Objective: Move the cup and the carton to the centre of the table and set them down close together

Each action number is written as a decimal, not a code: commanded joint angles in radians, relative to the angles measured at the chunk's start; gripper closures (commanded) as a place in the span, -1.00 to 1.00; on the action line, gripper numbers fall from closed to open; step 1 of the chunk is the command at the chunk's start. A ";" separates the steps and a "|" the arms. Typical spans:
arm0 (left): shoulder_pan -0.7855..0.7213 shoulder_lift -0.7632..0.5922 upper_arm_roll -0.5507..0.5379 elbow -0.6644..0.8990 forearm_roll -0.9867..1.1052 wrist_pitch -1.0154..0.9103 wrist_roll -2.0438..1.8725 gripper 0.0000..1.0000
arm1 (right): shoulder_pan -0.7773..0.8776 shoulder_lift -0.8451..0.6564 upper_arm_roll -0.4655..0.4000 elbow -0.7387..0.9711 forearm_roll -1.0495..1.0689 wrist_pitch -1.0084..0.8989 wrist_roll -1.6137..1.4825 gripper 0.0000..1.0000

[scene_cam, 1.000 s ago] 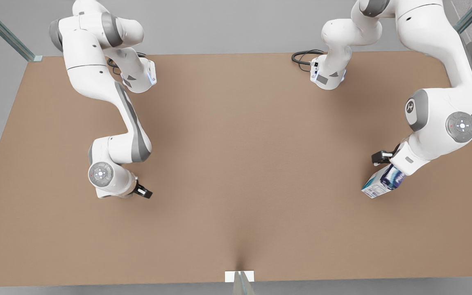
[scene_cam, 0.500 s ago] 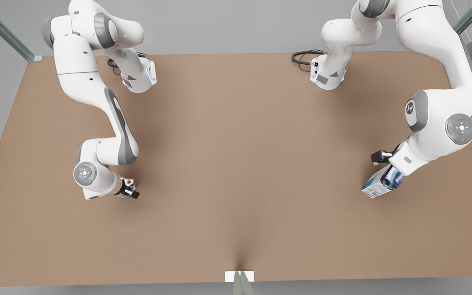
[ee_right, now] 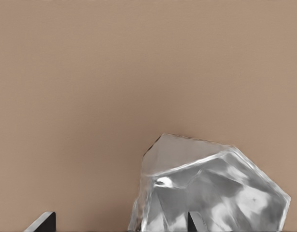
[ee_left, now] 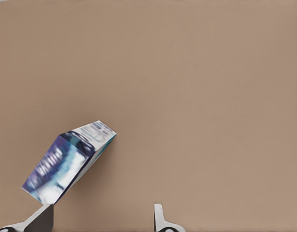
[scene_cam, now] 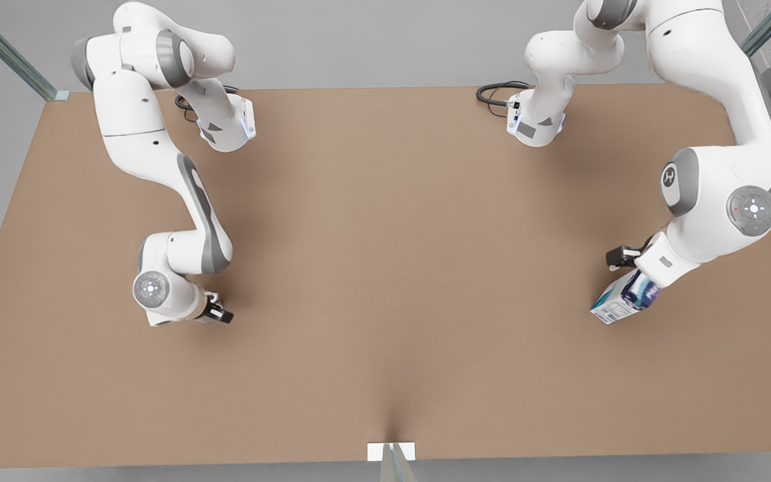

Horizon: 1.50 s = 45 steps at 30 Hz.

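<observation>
The carton stands tilted on the table at the front view's right, white with blue and teal panels. In the left wrist view the carton leans by one fingertip of my left gripper, which is open and wide, the carton mostly outside the gap. In the front view the left gripper hangs just over it. The shiny faceted cup lies against one finger of my right gripper, which is open, with most of the cup outside the gap. The right gripper is low over the table at the front view's left.
Both arm bases are mounted at the table's far edge, with a black cable beside one. A small white bracket sits at the near edge. Bare table top lies between the two grippers.
The right arm's wrist swung toward the front view's left, then came back slightly. The left arm and the carton have hardly moved.
</observation>
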 commanded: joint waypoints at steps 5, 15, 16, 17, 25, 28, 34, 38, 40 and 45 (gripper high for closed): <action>0.000 0.014 -0.005 -0.006 0.002 0.001 -0.010 -1.00 | 0.000 0.022 -0.002 0.000 0.002 0.020 0.000 -1.00; 0.000 0.011 -0.008 0.014 0.001 -0.063 -0.002 -1.00 | 0.000 0.049 0.000 0.006 0.002 0.055 -0.005 0.42; 0.000 0.011 -0.008 0.014 0.001 -0.063 -0.002 -1.00 | 0.000 0.049 0.000 0.006 0.002 0.055 -0.006 0.52; 0.000 0.011 -0.008 0.014 0.001 -0.063 -0.002 -1.00 | 0.000 0.049 0.000 0.006 0.000 0.055 -0.008 0.57; 0.000 0.012 -0.008 0.014 0.001 -0.066 -0.009 -1.00 | -0.003 0.040 -0.002 0.011 -0.005 0.055 -0.097 0.57; 0.000 0.017 -0.006 0.015 -0.002 -0.065 -0.010 -1.00 | 0.000 0.037 -0.002 0.017 -0.006 0.054 -0.094 0.57; 0.000 0.031 -0.003 0.022 -0.018 -0.053 0.007 -1.00 | 0.100 -0.001 0.000 0.049 0.005 0.003 -0.066 0.57; 0.000 0.083 0.000 0.048 -0.015 -0.036 0.024 -1.00 | 0.253 0.089 0.005 0.252 0.009 -0.155 0.170 0.57; 0.003 0.120 0.005 0.069 -0.009 -0.020 0.048 -1.00 | 0.298 0.154 0.006 0.328 0.031 -0.155 0.258 0.57; 0.009 0.176 0.103 0.098 -0.025 0.036 0.247 -1.00 | 0.393 0.257 0.008 0.480 0.032 -0.164 0.399 0.57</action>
